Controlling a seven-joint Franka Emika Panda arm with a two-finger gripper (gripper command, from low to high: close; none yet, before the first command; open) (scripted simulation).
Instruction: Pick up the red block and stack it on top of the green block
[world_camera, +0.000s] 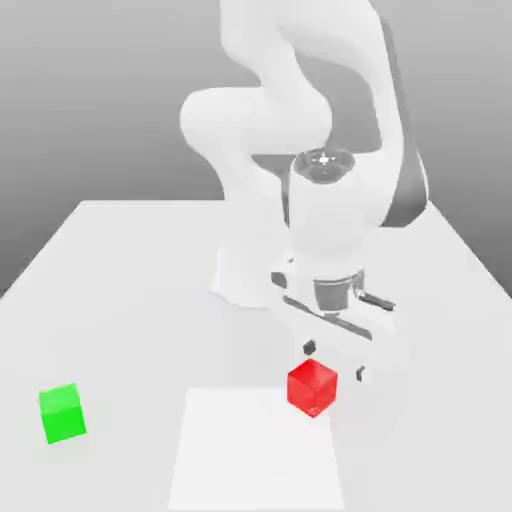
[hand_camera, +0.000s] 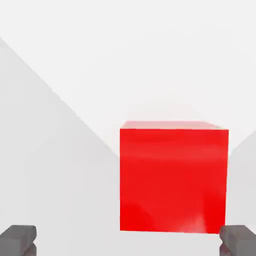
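Red block (hand_camera: 174, 180) looms between my wide-spread fingertips (hand_camera: 18, 239); my gripper (world_camera: 335, 362) hangs low beside it. From outside, green block (world_camera: 62, 413) sits well apart on the table (world_camera: 120, 300).

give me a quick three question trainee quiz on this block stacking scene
1. True or false: the red block already sits on the green block.
2. The end effector is: A open, B shut on the red block, C shut on nothing.
3. In the exterior view, on which side of the red block does the green block lie?

Key:
1. False, both rest apart on the table.
2. A, fingertips spread wider than the block.
3. The exterior view's left.
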